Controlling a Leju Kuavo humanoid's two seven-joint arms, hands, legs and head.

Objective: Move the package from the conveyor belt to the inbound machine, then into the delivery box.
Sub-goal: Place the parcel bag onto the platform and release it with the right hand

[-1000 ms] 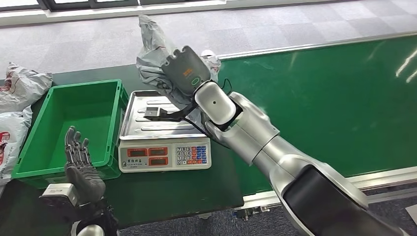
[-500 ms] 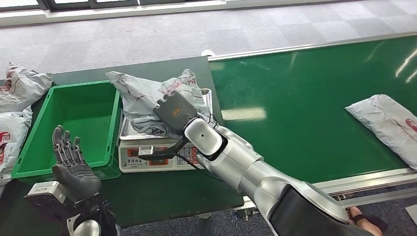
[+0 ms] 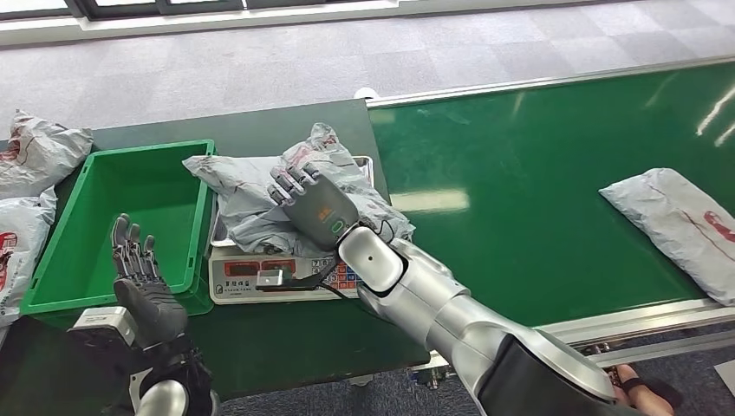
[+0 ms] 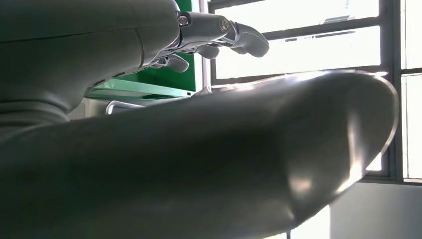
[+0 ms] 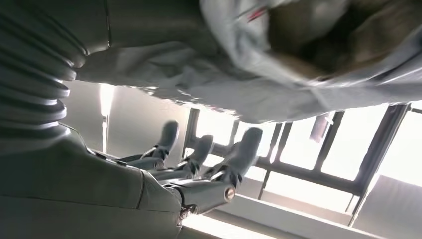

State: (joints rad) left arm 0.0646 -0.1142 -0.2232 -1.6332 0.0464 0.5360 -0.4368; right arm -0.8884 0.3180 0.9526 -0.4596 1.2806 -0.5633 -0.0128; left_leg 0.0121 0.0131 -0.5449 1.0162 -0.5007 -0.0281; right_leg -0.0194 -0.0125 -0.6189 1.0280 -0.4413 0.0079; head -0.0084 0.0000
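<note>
Grey plastic wrapped the package (image 3: 260, 195), which lay crumpled across the steel tray of the scale (image 3: 290, 277), one end hanging over toward the green bin (image 3: 95, 251) beside it. A second before, it had been lifted high above the tray in the right hand (image 3: 314, 204); half a second before, it had come down onto the scale with that hand pressed on it. Now the hand rested above the package with its fingers (image 3: 286, 180) straightened and spread, no longer gripping; the wrist view showed them apart with the bag just beside them. The left hand (image 3: 143, 282) hovered at the near edge of the bin, fingers upright and apart, holding nothing. Another package (image 3: 672, 217) lay on the green belt (image 3: 520, 191), and more bags (image 3: 30, 156) sat beyond the bin.
</note>
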